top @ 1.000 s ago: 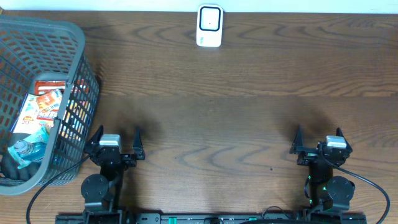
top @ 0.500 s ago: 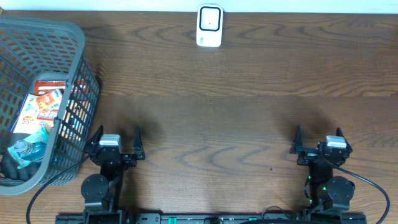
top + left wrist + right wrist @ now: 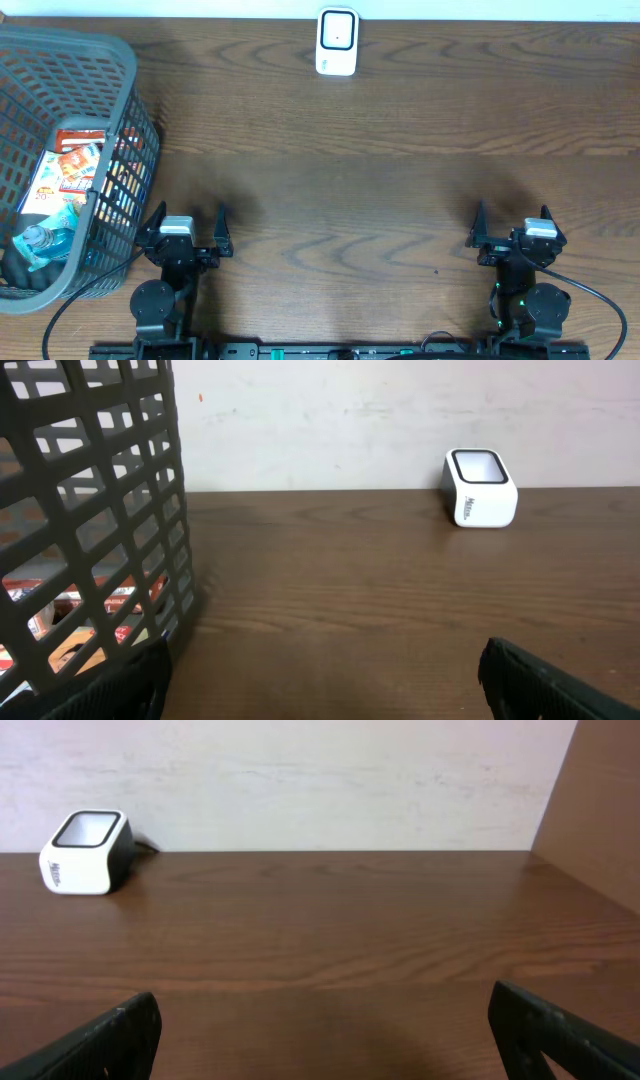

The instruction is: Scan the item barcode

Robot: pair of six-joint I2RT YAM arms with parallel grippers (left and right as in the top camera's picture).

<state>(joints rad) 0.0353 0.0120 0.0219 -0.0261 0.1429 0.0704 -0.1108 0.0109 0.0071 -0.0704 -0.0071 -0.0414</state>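
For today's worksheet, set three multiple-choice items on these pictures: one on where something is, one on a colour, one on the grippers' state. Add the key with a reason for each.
1. Where is the basket on the table?
A right end; B left end; C middle.
2. What colour is the scanner body?
A white; B red; C green.
3. How are the left gripper and right gripper?
A both shut; B one holds the scanner; C both open and empty.

Key:
B, it sits by the left gripper.
A, its casing is white around a dark window.
C, each pair of fingers stands apart with nothing between them.
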